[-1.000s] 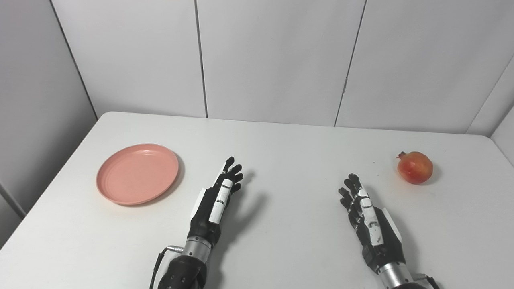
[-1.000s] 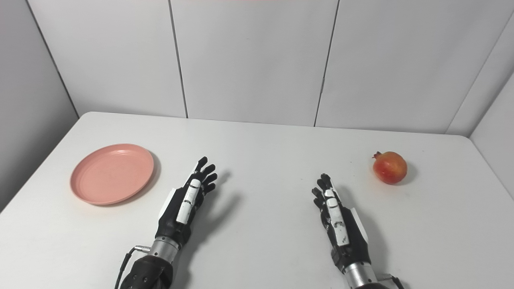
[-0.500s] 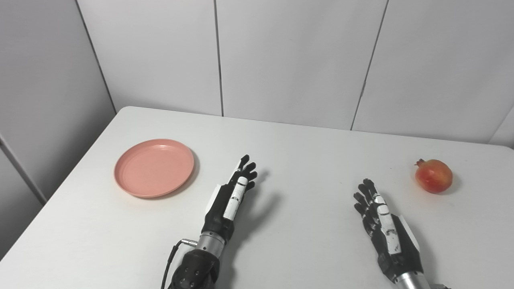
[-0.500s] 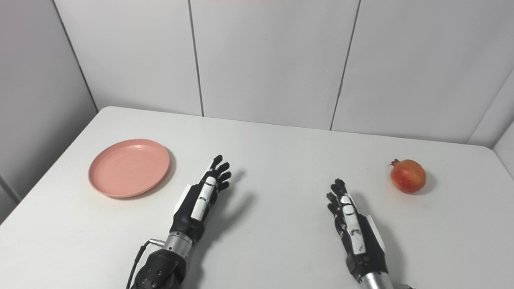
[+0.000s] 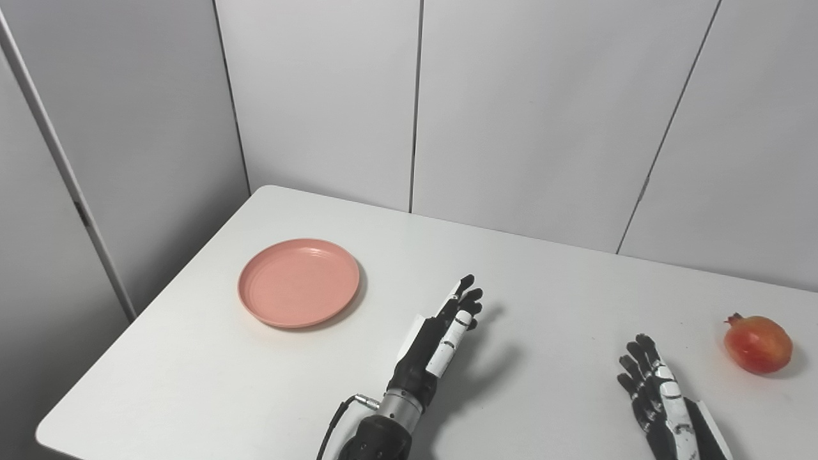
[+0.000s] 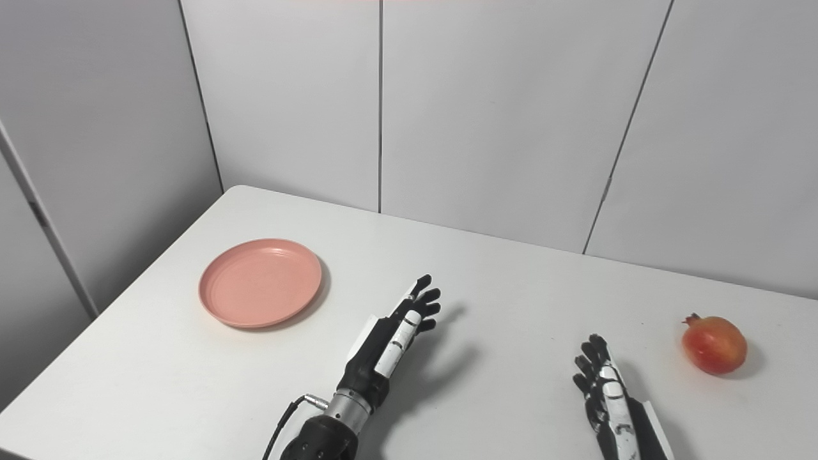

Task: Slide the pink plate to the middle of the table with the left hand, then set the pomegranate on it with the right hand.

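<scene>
Nearest the camera, the right hand (image 6: 612, 399) sat low at the bottom edge of both views, partly cut off by the frame. Its fingers (image 5: 641, 363) were stretched out and spread a little, pointing away from the robot, and it held nothing. It lay over bare tabletop (image 5: 562, 306), though whether it rested on the surface or hung just above it could not be told.

A little farther in, the left hand (image 5: 441, 335) reached forward from a dark forearm (image 6: 323, 434) with a metal wrist ring and a thin black cable (image 6: 281, 425) looping out beside it. This hand was also open and empty, its fingers extended and slightly apart, angled up and to the right in the picture. A soft shadow (image 5: 486, 370) fell on the tabletop to its right, which suggested the hand was raised above the surface rather than pressed to it.

Beyond the right hand, toward the right edge of the tabletop, the pomegranate (image 6: 714, 345) lay on its side, red-orange, with its small crown pointing to the upper left. It was apart from the right hand's fingertips and untouched.

Farther back on the left side, the pink plate (image 5: 298, 282) lay flat on the tabletop, near the left edge and well left of centre. It was empty, and the left hand was apart from it, to its right and nearer the robot.

Behind the tabletop stood pale grey wall panels (image 6: 492, 108) divided by dark vertical seams.
</scene>
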Robot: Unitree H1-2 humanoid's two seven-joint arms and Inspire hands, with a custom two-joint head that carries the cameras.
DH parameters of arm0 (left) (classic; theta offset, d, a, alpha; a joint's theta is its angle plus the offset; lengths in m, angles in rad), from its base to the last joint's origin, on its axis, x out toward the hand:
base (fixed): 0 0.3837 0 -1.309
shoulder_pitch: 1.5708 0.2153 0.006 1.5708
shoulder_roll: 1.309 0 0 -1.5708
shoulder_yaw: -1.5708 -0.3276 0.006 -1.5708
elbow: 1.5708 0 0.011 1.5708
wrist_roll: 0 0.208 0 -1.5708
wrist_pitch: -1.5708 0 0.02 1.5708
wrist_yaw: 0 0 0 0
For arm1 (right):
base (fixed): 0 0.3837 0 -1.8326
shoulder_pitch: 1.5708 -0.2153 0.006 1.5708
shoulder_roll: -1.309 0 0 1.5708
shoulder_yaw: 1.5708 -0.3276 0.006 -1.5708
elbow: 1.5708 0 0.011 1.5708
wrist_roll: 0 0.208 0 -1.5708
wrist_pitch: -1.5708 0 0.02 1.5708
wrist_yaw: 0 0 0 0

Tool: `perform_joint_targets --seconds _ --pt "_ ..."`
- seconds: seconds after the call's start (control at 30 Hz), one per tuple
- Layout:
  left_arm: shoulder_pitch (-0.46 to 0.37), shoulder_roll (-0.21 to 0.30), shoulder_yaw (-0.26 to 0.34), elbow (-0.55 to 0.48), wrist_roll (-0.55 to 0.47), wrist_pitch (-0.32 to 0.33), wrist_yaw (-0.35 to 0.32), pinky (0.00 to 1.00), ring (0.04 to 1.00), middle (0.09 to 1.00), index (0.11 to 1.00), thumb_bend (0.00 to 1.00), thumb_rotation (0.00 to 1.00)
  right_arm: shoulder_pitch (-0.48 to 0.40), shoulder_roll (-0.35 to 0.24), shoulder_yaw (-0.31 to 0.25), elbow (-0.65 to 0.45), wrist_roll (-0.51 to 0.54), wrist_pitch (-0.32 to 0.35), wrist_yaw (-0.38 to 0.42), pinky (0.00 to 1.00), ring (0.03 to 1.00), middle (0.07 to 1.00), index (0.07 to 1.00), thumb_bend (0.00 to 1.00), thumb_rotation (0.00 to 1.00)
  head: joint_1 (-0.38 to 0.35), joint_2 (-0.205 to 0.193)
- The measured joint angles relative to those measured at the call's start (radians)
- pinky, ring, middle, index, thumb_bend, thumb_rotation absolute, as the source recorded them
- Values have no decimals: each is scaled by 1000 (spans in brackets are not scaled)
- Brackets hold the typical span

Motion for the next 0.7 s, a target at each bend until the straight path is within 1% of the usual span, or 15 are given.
perform_joint_targets --seconds 0.13,0.33,0.7 --pt "-3 -2 -1 5 0 -3 2 905 932 950 953 381 1000 2 -3 -1 -4 -6 0 -4 1000 1000 1000 1000 139 1000 -2 0" --pt "-5 -3 -1 6 0 -2 2 908 932 951 957 373 1000 14 -1 -2 -18 -9 1 -16 1000 1000 1000 1000 110 1000 -6 2" --pt "-1 -2 7 -4 -5 0 1 907 927 948 954 366 1000 29 11 5 -43 -19 5 -27 1000 1000 1000 1000 96 1000 -6 3"
